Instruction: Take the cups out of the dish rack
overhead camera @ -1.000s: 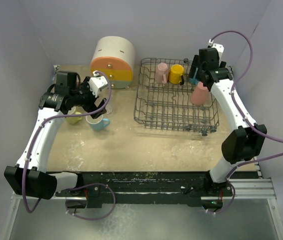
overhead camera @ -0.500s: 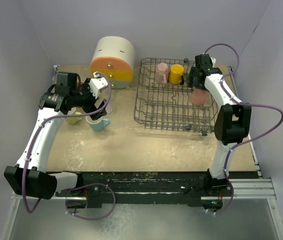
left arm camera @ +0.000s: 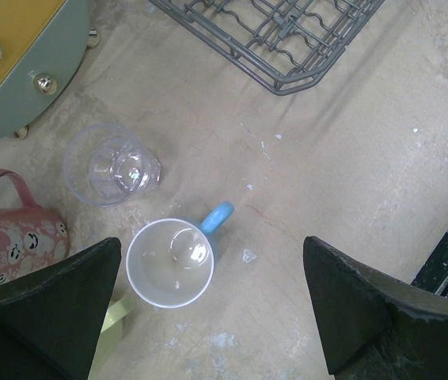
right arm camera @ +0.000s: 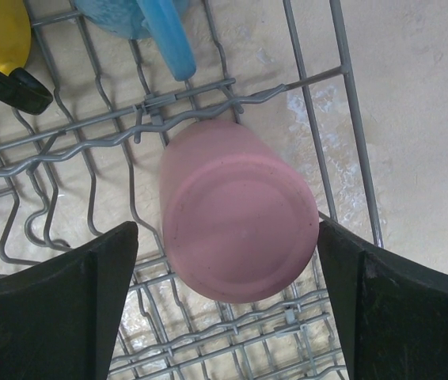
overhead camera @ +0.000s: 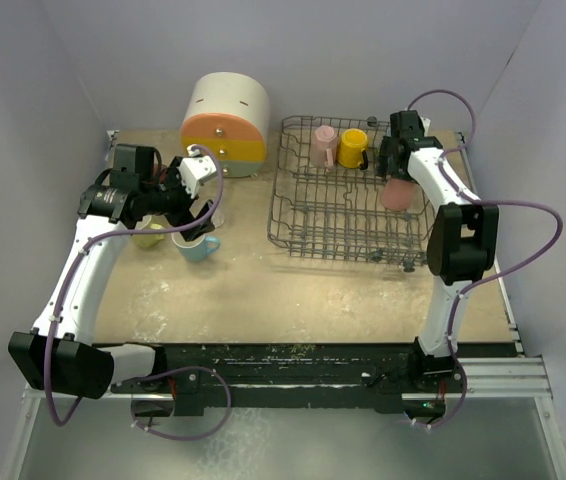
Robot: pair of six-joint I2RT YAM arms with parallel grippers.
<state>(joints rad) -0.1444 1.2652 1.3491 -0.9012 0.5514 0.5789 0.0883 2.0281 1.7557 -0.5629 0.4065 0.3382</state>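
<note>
Straddling the inverted salmon cup, axis near upright, base skyward: right pincer wide open, empty.

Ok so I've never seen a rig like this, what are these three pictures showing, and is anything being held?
These are two robot arms bolted to a table's near edge, the left arm and the right arm. The wide picture comes from a camera above and behind them. The other two come from cameras on their wrists, and the dark shapes at the sides are each arm's jaws. On the table stand a dish rack, a cream cabinet and cups including a light blue mug and a clear glass. Nothing is held: the left jaws hang open above the mug, and the right jaws are open around an upturned pink cup in the rack.
</note>
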